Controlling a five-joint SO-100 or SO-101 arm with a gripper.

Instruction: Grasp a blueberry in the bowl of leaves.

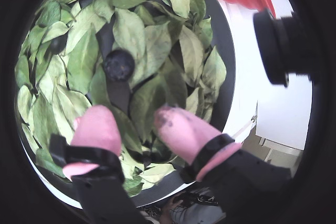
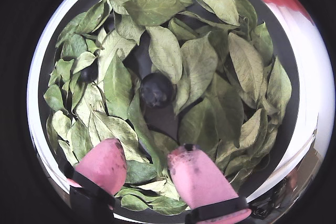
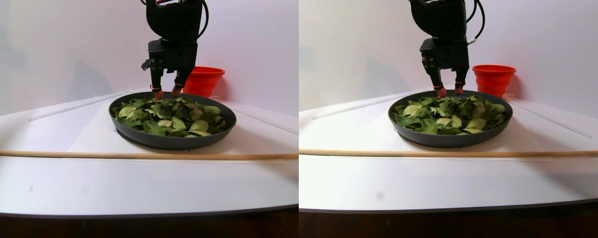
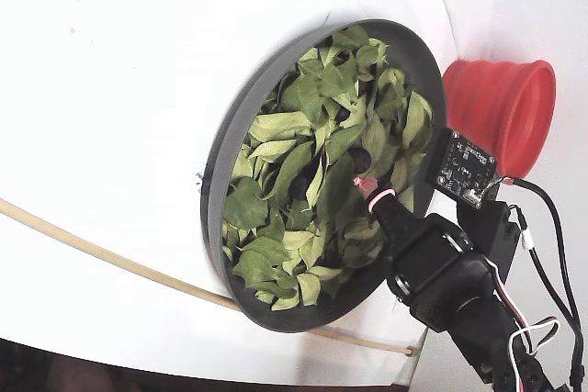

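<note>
A: Where is the blueberry?

B: In both wrist views it is a dark round berry (image 1: 118,64) (image 2: 156,89) lying in a gap among the green leaves, on the dark floor of the bowl of leaves (image 1: 227,51) (image 2: 290,145). It sits ahead of the pink-tipped fingers (image 1: 97,129) (image 2: 195,174), roughly in line with the gap between them and not touching either.

A: And the fingers?

B: Spread apart, with leaves showing between them. Nothing is held. In the stereo pair view the gripper (image 3: 166,91) points straight down over the far part of the bowl (image 3: 130,131), the tips just above the leaves.

A: Where is the bowl on the counter?

B: In the stereo pair view it stands on the white counter (image 3: 56,129) towards its far edge, about midway along it. A red ribbed cup (image 3: 204,79) stands just behind it, at the far edge to the right. A thin wooden stick (image 3: 56,154) lies across the counter between the bowl and the near edge.

A: Any other berries?

B: Another dark spot (image 2: 88,73) shows among the leaves on the left in a wrist view, but I cannot tell what it is.
</note>
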